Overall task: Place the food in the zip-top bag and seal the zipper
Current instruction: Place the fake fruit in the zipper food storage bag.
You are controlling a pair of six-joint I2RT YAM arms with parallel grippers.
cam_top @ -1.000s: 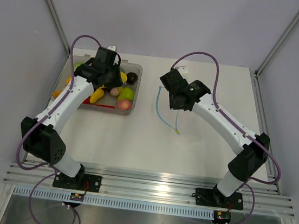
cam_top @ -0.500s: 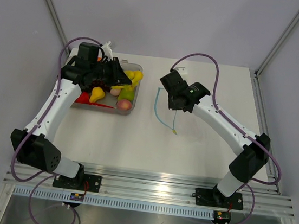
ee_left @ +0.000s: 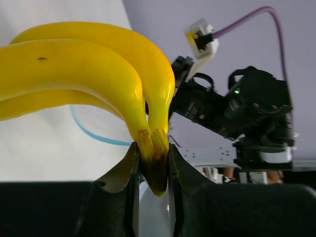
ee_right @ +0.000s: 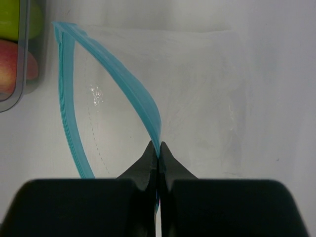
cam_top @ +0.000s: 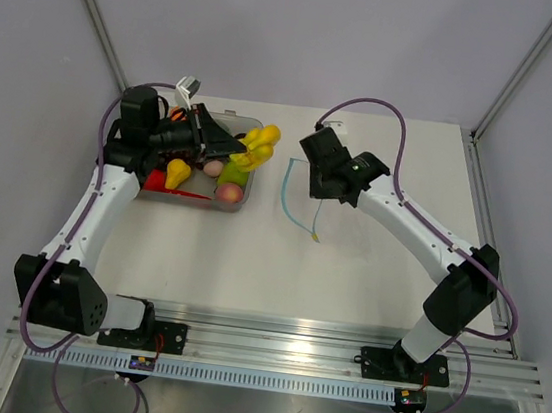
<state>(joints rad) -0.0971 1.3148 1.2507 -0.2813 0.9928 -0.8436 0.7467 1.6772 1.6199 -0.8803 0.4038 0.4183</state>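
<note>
White table top (cam_top: 369, 268): bare below and to the right of the right claw (ee_right: 158, 153), which leaves wide room to swing.
Rigid clear rectangular tray (cam_top: 195, 206): lies beneath and behind the left claw (ee_left: 151, 158). Its raised rim is the edge to clear, and other food lies inside.
Thin clear zip-top bag (ee_right: 207, 89): lies on the table ahead of the right claw. It is probably light, limp and slippery, and likely to slide unless held.
Yellow toy banana bunch (ee_left: 89, 84): the left claw pinches it at the dark stem, off the tray's bag-side rim. It looks rigid, smooth and light, and the narrow grip may let it swivel.
Blue-teal zipper strip (ee_right: 69, 123): the right claw's pressed-together fingers pinch one lip and hold it raised. The other lip lies lower, so the mouth gapes. The strip is probably the firmest place to hold.
</note>
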